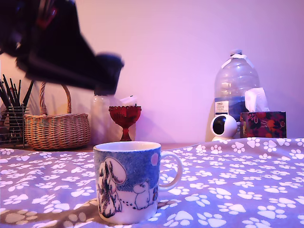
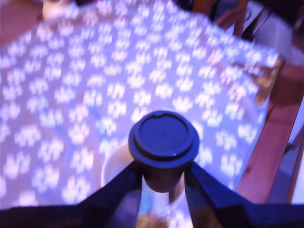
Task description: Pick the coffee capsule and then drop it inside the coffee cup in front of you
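One coffee capsule (image 2: 164, 142) gripped in tool (image 2: 163, 183) above one coffee cup (image 1: 129, 182).

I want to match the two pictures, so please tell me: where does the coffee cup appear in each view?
Exterior view: the coffee cup stands low in the picture, a little left of its centre, handle toward the exterior view's right.
Wrist view: only part of its white rim shows, behind the coffee capsule held in the gripper.
Shared landmark: the paw-print cloth.
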`<state>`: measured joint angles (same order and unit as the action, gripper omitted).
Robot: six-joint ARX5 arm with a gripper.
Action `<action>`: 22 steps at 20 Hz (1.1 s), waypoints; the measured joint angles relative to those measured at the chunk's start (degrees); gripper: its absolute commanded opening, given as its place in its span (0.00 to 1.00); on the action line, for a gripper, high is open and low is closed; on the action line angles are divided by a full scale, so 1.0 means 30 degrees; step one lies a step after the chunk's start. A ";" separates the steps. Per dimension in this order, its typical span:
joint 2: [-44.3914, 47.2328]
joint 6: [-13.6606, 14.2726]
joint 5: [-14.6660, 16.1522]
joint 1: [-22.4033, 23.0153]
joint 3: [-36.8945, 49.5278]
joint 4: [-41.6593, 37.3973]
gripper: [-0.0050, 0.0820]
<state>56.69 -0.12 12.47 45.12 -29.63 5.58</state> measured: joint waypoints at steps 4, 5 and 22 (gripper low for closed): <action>0.2346 0.0022 -0.0036 0.0000 -0.0772 0.0874 0.22; 0.2798 0.0022 -0.0066 0.0000 -0.1129 0.0933 0.22; 0.9231 0.0379 -0.0568 0.0321 -0.8022 0.7766 0.22</action>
<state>84.38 1.02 10.76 46.09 -53.69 28.88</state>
